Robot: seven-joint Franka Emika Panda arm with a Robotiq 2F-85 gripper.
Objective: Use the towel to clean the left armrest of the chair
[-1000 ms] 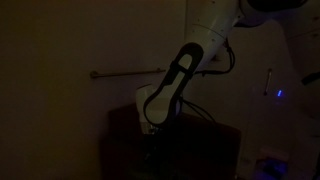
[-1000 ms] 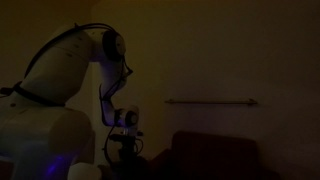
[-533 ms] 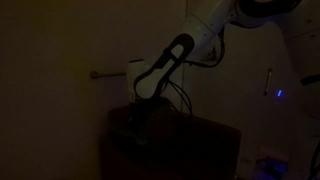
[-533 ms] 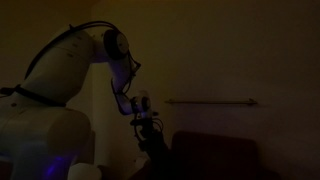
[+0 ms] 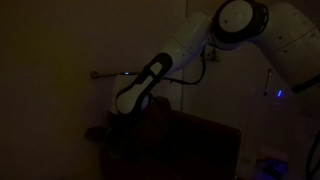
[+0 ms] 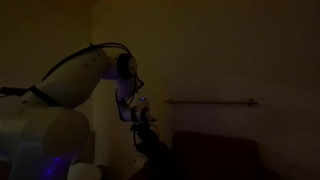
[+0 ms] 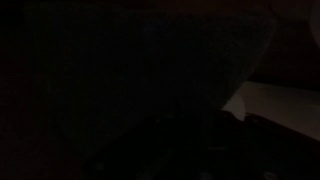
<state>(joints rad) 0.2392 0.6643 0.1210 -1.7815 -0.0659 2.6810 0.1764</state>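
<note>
The room is very dark. The chair (image 5: 185, 148) is a boxy dark brown mass low in both exterior views (image 6: 215, 155). My gripper (image 5: 117, 127) hangs from the white arm over the chair's left edge, where the towel at its jaws (image 5: 98, 133) shows as a faint flat ledge. In an exterior view the gripper (image 6: 149, 143) sits just left of the chair's side. I cannot make out whether the jaws are open or shut. The wrist view is almost black, with a big dark surface (image 7: 150, 70) and one paler patch (image 7: 268, 102).
A thin horizontal wall rail (image 5: 120, 73) runs behind the arm and also shows in an exterior view (image 6: 212, 101). The robot's white base (image 6: 40, 135) fills the left. A small blue light (image 5: 279, 95) glows at the right.
The arm has stretched out and the gripper has moved across the chair's top to its left edge, and a little higher. In the view with the base, the wrist moved toward the chair.
</note>
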